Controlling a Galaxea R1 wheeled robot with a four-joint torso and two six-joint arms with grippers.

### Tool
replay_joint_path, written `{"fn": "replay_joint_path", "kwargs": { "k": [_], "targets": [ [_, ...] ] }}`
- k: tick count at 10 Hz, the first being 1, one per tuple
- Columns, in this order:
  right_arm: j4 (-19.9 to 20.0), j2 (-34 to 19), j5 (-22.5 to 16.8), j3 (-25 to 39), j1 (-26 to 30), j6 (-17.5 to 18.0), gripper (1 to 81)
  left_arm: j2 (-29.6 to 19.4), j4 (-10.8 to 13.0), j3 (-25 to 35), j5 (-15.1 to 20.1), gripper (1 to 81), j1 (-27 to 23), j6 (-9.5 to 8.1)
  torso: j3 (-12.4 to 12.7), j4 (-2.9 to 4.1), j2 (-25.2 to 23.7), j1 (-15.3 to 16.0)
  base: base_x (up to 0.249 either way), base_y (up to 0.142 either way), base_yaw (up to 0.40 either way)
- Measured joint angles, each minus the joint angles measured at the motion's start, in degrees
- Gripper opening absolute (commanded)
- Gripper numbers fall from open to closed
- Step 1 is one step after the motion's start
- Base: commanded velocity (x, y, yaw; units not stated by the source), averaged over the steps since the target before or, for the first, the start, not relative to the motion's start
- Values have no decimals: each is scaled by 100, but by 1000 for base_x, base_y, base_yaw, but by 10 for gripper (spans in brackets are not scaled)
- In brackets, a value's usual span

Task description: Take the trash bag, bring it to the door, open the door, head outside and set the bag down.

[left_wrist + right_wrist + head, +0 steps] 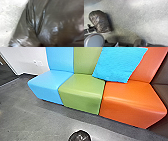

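The padded bench, smooth blocks of blue, green and orange, has a rippled bright-blue square cushion against its backrest. In front of the bench, apart from it, is the trash bag, rounded, glossy and creased, over mottled grey floor. The left gripper is at the bag's side; whether it grips, or how the right gripper stands, I cannot tell.
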Motion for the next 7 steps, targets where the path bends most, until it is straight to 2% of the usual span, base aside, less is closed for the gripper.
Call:
{"fn": "replay_joint_path", "kwargs": {
  "k": [4,7],
  "targets": [
    [-2,11,-10,-15,-17,0,811,35,-15,-52,-28,10,16,-17,0,0,0,0,0,0,0],
    [-2,116,-7,-76,-94,0,811,49,60,-59,-38,10,20,-9,0,0,13,-9,0,0,0]
  ]
}}
